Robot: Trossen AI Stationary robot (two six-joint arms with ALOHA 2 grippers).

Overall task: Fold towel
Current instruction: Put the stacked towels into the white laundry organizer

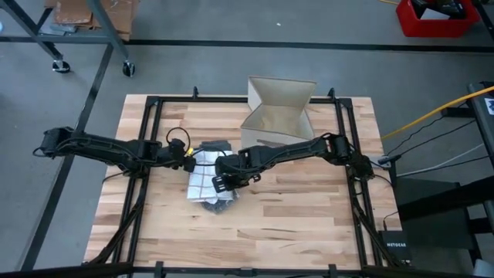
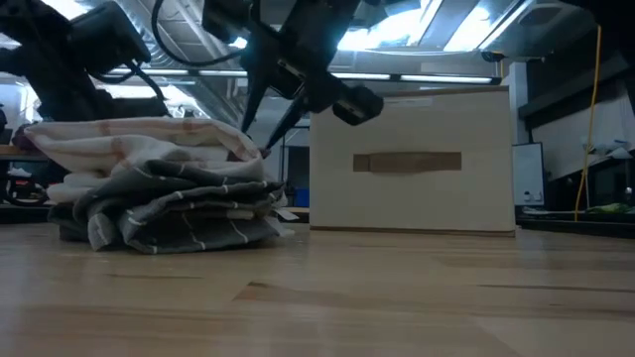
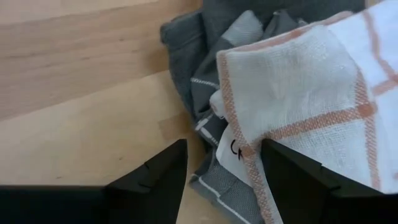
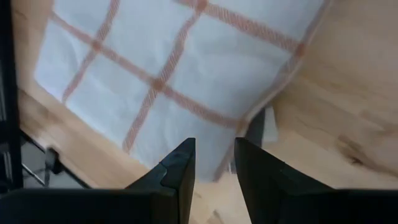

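Observation:
A white towel with orange checks [image 1: 202, 176] lies on top of a crumpled grey towel [image 1: 216, 202] in the middle of the table. In the low view the white towel [image 2: 129, 144] caps the grey heap [image 2: 169, 213]. My left gripper [image 3: 224, 171] is open at the pile's left side, and a corner of the white towel [image 3: 239, 146] sits between its fingers. My right gripper [image 4: 214, 165] slants down over the pile's right side. Its fingers stand a little apart, astride the white towel's orange-striped edge [image 4: 227, 158]. My left gripper has one finger [image 3: 292, 174] right beside the white towel's corner; I cannot tell whether it touches. My right gripper comes from above, and in the low view one fingertip [image 2: 266, 147] reaches the towel's top fold; I cannot tell whether it touches the cloth.
An open cardboard box [image 1: 278, 116] stands at the far side of the table, just behind the pile, and shows as a pale wall in the low view [image 2: 412, 164]. Bare wood lies toward the near edge [image 1: 255, 232].

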